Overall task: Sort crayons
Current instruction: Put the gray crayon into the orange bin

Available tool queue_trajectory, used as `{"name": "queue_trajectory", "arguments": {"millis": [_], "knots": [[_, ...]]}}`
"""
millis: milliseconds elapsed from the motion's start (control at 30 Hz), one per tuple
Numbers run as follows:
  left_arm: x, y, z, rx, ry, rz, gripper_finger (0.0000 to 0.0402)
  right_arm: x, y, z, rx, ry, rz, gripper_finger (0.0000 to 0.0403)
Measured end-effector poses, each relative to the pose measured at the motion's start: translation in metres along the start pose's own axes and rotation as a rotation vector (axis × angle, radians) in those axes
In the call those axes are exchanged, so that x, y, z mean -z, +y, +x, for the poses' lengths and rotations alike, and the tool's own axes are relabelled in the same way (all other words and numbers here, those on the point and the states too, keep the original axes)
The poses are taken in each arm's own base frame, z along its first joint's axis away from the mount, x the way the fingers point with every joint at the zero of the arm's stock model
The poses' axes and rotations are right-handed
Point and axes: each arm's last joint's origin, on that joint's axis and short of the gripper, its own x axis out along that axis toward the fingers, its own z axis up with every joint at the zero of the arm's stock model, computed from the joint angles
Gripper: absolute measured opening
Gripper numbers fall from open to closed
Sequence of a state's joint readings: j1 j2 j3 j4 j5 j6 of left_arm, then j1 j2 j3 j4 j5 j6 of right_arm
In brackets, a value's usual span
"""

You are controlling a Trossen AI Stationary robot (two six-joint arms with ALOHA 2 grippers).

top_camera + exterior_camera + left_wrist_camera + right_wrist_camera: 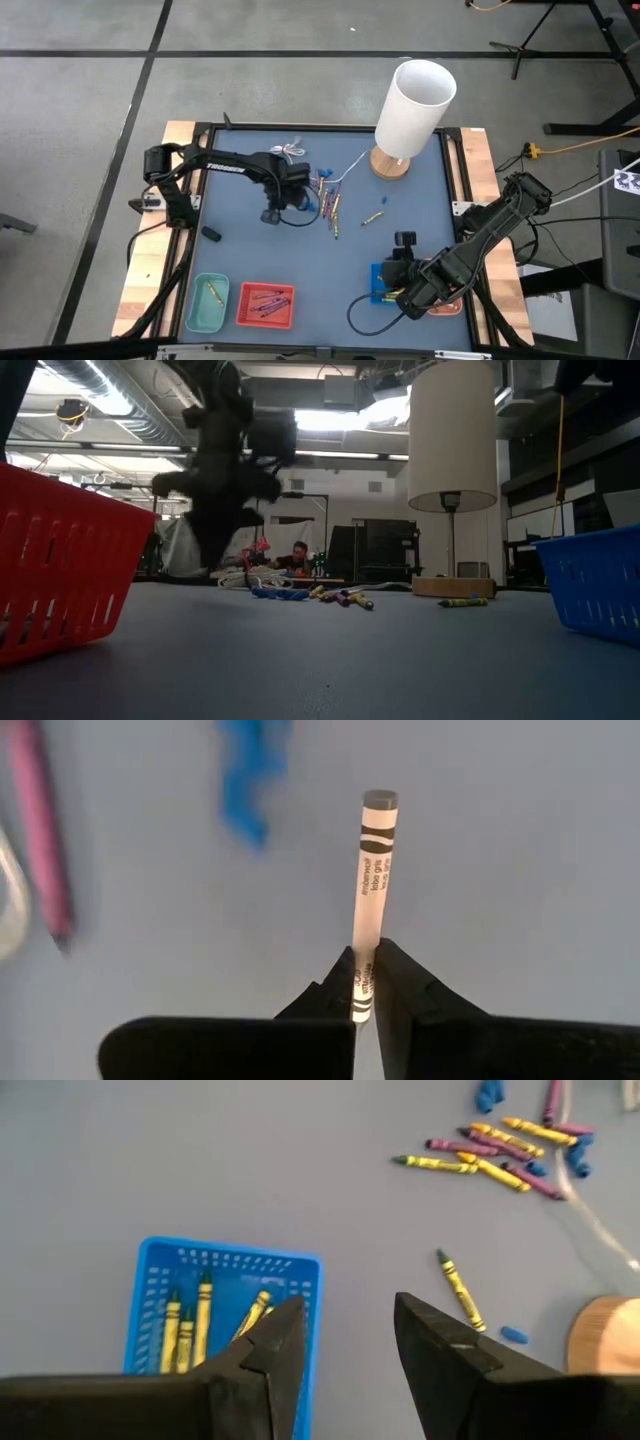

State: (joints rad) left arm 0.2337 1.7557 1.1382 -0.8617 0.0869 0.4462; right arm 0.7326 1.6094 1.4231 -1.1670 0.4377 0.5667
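Note:
My left gripper (271,213) hangs above the mat, left of the crayon pile (328,205), and is shut on a grey-white crayon (372,880). In the low view it (215,510) shows blurred, well above the table. The pile holds yellow and purple crayons (495,1152) lying flat on the mat, with small blue bits among them. One yellow crayon (460,1290) lies apart. My right gripper (350,1330) is open and empty over the blue basket (150,1290), which holds several yellow crayons (195,1320). My left gripper pinches the grey-white crayon by one end (362,982), between its two fingertips (405,978). The crayon lies across the fingers and sticks out to one side of them, slanting up, its flat grey end (380,800) nearest the wrist camera. It touches nothing else in view.
A white lamp (412,105) on a round wooden foot stands at the far side, its thin white cable (345,168) running toward the pile. A red basket (265,305) and a teal basket (208,303), each with crayons, stand at the near left. Bare mat lies mid-table.

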Motion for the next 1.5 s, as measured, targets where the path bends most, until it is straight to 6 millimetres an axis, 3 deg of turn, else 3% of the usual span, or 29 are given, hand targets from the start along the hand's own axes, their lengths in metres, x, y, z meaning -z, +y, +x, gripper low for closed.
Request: {"name": "queue_trajectory", "arguments": {"millis": [333, 633, 833, 1033, 1267, 1500], "knots": [[-0.072, -0.022, -0.04, -0.11, -0.47, 0.15, 0.0, -0.004, -0.006, -0.001, 0.199, -0.125, -0.001, 0.0154], [-0.112, -0.061, -0.061, -0.191, -0.827, 0.292, 0.0, -0.007, -0.012, -0.002, 0.387, -0.241, 0.003, 0.0154], [-0.124, -0.082, -0.071, -0.25, -0.957, 0.342, 0.0, -0.014, -0.021, 0.002, 0.403, -0.244, 0.039, 0.0154], [-0.126, -0.096, -0.071, -0.349, -0.941, 0.395, 0.0, -0.031, -0.027, 0.008, 0.37, -0.279, -0.039, 0.0154], [-0.127, -0.104, -0.071, -0.369, -0.936, 0.399, 0.0, -0.05, -0.031, 0.011, 0.29, -0.343, -0.123, 0.0154], [-0.127, -0.105, -0.07, -0.368, -0.935, 0.402, 0.0, -0.054, -0.036, 0.015, 0.198, -0.326, -0.133, 0.0154]]}}
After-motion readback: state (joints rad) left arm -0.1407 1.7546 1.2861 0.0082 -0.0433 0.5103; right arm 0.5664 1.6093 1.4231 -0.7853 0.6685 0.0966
